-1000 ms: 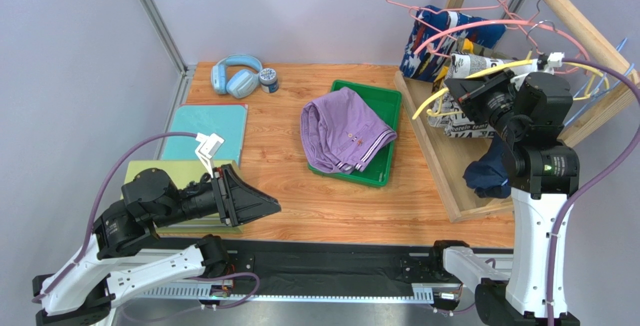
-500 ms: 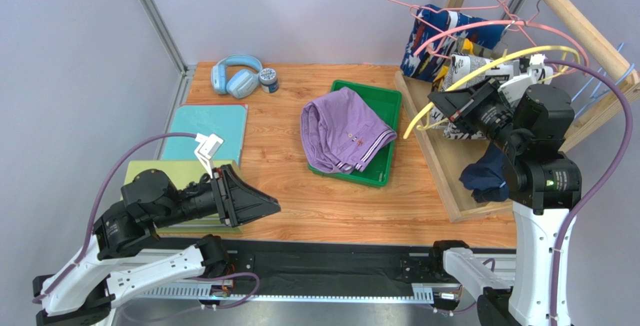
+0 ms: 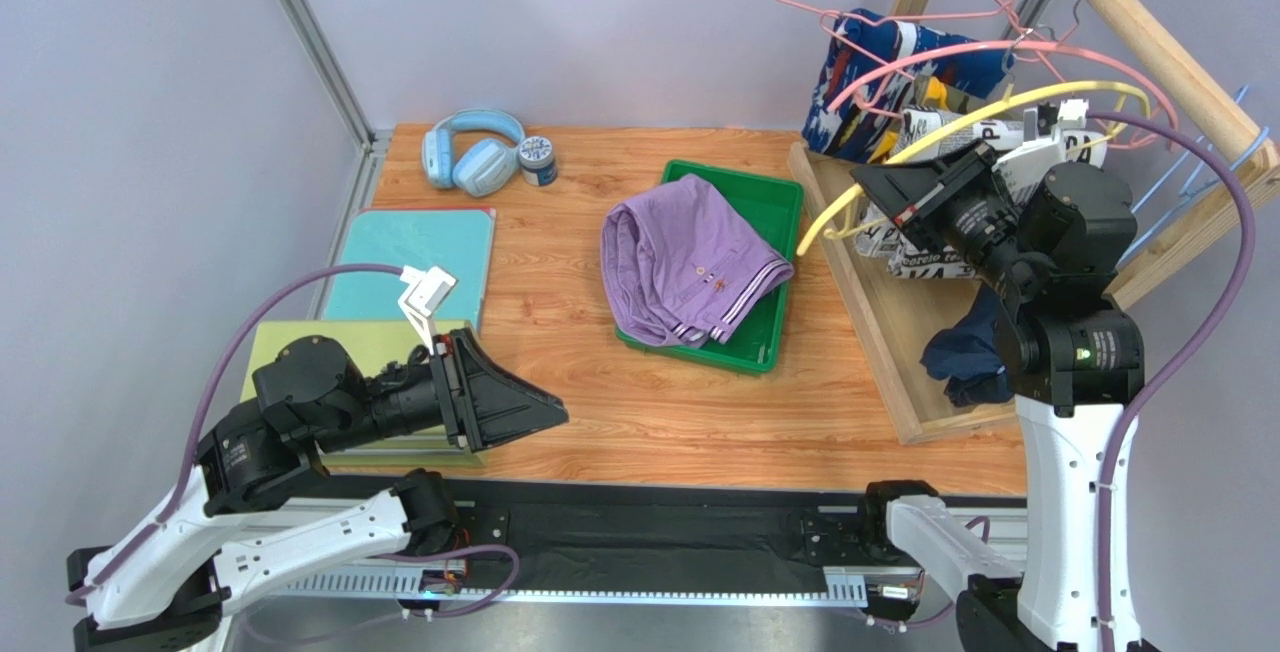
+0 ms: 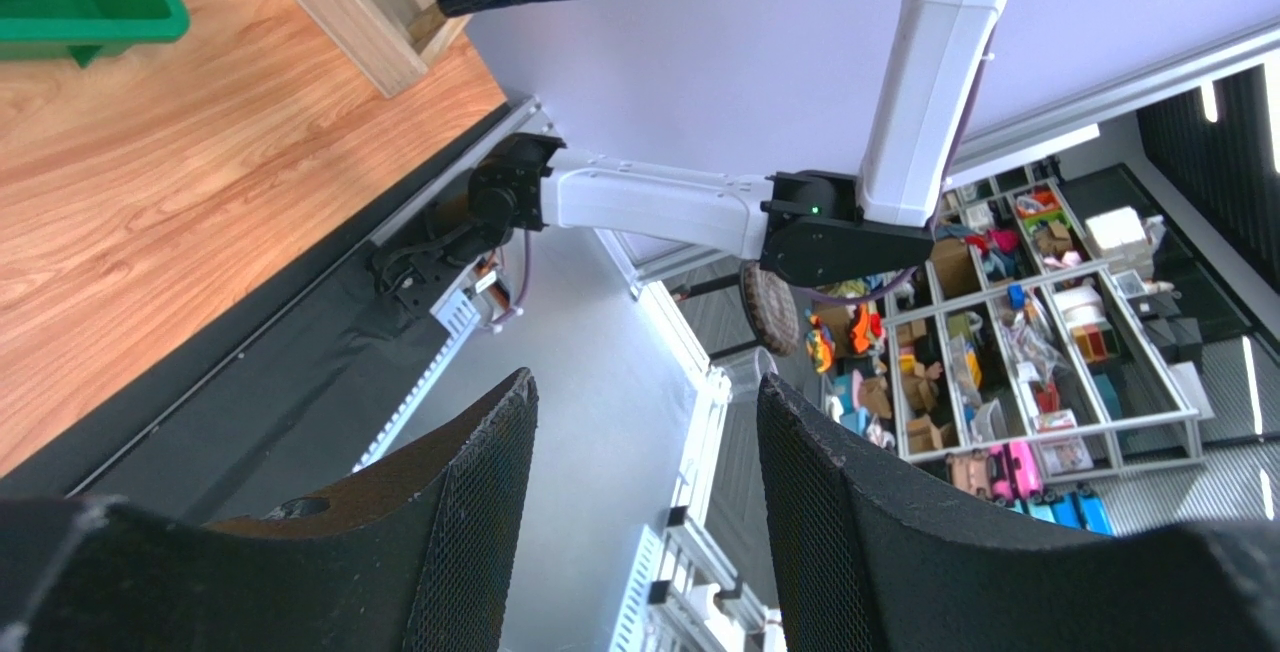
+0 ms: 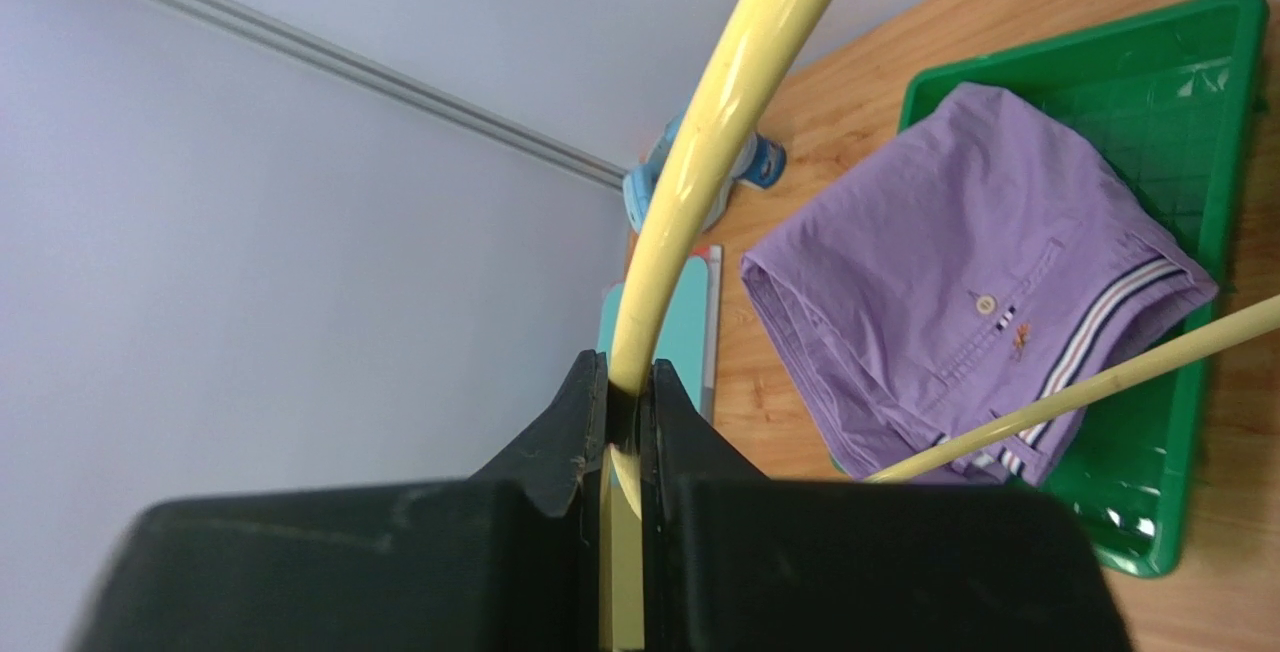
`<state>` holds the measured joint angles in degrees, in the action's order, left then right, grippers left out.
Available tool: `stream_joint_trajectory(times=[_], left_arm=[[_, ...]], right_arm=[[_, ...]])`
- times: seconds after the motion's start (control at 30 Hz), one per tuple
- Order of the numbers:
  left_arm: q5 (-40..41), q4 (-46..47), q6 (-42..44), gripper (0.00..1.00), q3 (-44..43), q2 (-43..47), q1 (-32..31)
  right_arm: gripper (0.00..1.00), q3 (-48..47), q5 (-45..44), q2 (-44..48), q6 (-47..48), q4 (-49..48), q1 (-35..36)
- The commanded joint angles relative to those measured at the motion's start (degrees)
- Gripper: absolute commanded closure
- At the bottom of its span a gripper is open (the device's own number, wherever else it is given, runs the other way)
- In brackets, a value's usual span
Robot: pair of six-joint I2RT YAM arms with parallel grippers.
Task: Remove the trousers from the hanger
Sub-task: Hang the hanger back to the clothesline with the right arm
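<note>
The right arm is standing tall at the right of the frame, its wrist bending leftward at the upper right, where the wooden rack is leaning. The left arm is crouching low at the lower left, pointing across the tabletop. The green tray in the middle is holding the purple trousers, folded and spilling over its left rim. The dark denim trousers are hanging at the rack's lower right, while the newsprint trousers and the abstract-print trousers are hanging higher up. The right fingers are pinching tightly on the yellow hanger. The left fingers are standing well apart, gripping nothing.
</note>
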<state>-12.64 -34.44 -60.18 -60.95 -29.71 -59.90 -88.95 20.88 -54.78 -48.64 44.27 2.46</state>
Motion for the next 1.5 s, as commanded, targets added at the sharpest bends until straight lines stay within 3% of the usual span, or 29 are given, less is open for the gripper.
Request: stream_joint_trajectory(times=[0.0, 0.17, 0.43, 0.7, 0.93, 1.17, 1.47], left_arm=[[-0.72, 1.48, -0.99, 0.39, 0.57, 1.06, -0.04], [-0.10, 0.51, -1.43, 0.39, 0.83, 2.47, -0.04], [0.08, 0.25, -1.43, 0.39, 1.18, 2.47, -0.04], [0.16, 0.16, -1.16, 0.39, 1.01, 2.20, -0.04], [0.25, -0.19, -1.16, 0.39, 1.36, 2.47, -0.04], [0.42, -0.72, -1.16, 0.39, 1.27, 2.99, -0.04], [0.08, -0.81, -0.99, 0.39, 0.92, 2.64, 0.04]], right_arm=[[1.00, -0.43, -7.15, -0.23, -7.42, -10.78, 0.00], [1.00, -0.79, -8.06, -1.02, -9.28, -15.79, -1.66], [1.00, 2.55, 0.20, -2.43, -14.63, -21.94, -12.02], [1.00, 2.37, 7.33, -5.42, -16.66, -27.40, -16.08], [1.00, 9.31, 6.54, -1.91, -21.49, -31.96, -17.05], [1.00, 14.59, 0.22, 2.22, -25.10, -32.14, -17.22], [1.00, 6.77, -2.24, -1.99, -24.66, -29.16, -17.31]])
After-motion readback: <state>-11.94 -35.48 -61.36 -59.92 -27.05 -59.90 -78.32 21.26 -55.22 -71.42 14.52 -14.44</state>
